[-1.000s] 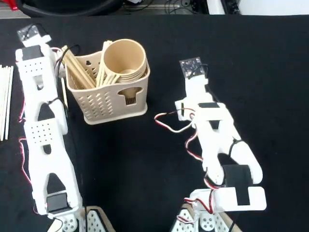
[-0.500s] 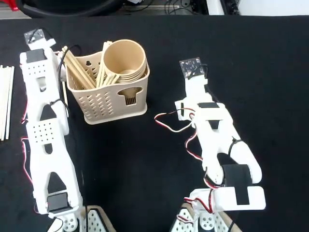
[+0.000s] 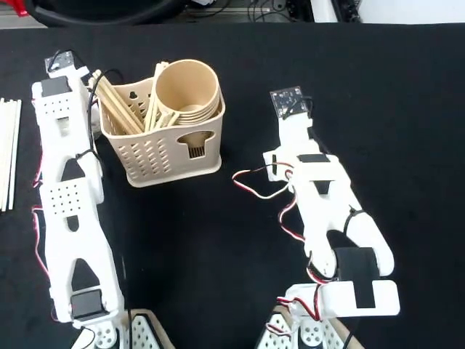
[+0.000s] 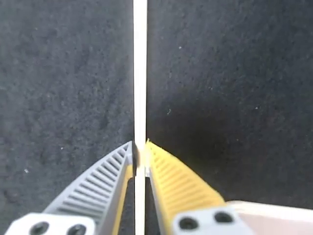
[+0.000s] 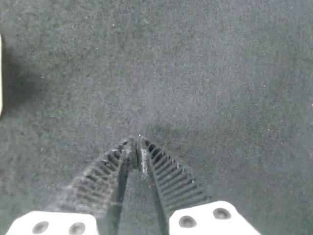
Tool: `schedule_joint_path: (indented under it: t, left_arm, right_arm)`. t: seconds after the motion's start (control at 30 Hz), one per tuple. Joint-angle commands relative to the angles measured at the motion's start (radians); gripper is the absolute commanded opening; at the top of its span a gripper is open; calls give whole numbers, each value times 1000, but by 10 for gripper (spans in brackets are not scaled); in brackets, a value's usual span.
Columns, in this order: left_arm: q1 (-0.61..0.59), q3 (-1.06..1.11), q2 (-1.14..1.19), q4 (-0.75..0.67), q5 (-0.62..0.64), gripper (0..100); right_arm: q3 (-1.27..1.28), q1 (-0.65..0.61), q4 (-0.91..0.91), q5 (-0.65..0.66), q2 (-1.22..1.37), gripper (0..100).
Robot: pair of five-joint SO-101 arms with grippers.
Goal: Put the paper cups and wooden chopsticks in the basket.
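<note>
A beige slotted basket [image 3: 163, 156] stands on the black table, with stacked paper cups [image 3: 187, 87] and several wooden chopsticks [image 3: 116, 102] leaning in it. My left gripper [image 4: 140, 147] is shut on a single wooden chopstick [image 4: 140, 73], held just above the black cloth. The left arm [image 3: 62, 109] stretches along the basket's left side. More loose chopsticks [image 3: 9, 153] lie at the table's left edge. My right gripper [image 5: 136, 144] is shut on nothing, low over bare cloth; its arm [image 3: 320, 189] sits right of the basket.
Red and white wires [image 3: 258, 190] loop from the right arm onto the table between it and the basket. Dark equipment [image 3: 102, 9] lies past the table's far edge. Open black cloth spreads to the far right.
The left arm's wrist has shifted a little to the right, closer to the basket's left wall, and its gripper has closed on the chopstick. The right arm has kept still.
</note>
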Motion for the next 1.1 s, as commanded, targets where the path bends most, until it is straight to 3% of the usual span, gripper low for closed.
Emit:
schedule_joint_path:
  t: [0.0,0.13,0.37,0.57,0.87,1.07]
  left_arm:
    - [-56,-94,-23,87,-8,30]
    - [-105,-232,-23,138,26,29]
    - [-159,-139,-181,138,51,29]
    - [-189,226,-594,137,2,29]
    - [-87,645,-1178,124,-21,30]
    - [-81,972,-1528,-97,-14,30]
  right_arm:
    - [-38,-11,8,8,-8,11]
    - [-39,-11,8,8,-5,11]
    - [-41,-11,3,8,-4,11]
    - [-38,-11,-21,9,-4,11]
    - [-24,-8,-18,9,-4,11]
    - [-24,-8,-18,9,-4,11]
